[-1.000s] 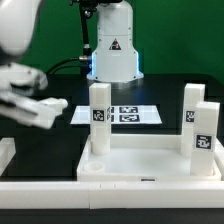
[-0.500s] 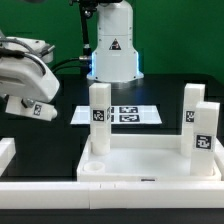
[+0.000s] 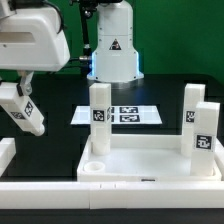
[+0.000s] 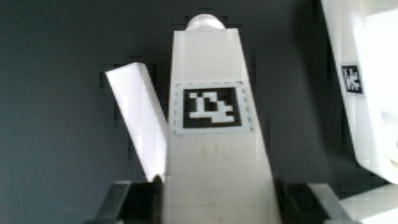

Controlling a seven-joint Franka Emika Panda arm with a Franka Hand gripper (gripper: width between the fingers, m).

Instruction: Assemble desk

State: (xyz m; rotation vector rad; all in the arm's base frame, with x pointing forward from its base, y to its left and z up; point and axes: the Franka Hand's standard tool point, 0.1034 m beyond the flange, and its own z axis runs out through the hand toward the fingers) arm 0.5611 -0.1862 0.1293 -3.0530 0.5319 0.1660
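end effector point(image 3: 20, 108) swung rightward, higher, gripping leg point(image 3: 24, 113)

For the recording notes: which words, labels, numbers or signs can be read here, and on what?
No words or numbers are readable.
Robot base: black triangle warning sign, symbol too small to read.
Held leg: black-and-white square tag, a pattern, no text.
Three mounted legs: square tags, patterns only.
Marker board: square tags, patterns only.

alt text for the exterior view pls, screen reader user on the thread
The robot's gripper holds a white tagged desk leg tilted in the air at the exterior view's left. The white tabletop lies on the black table with three legs standing in it.
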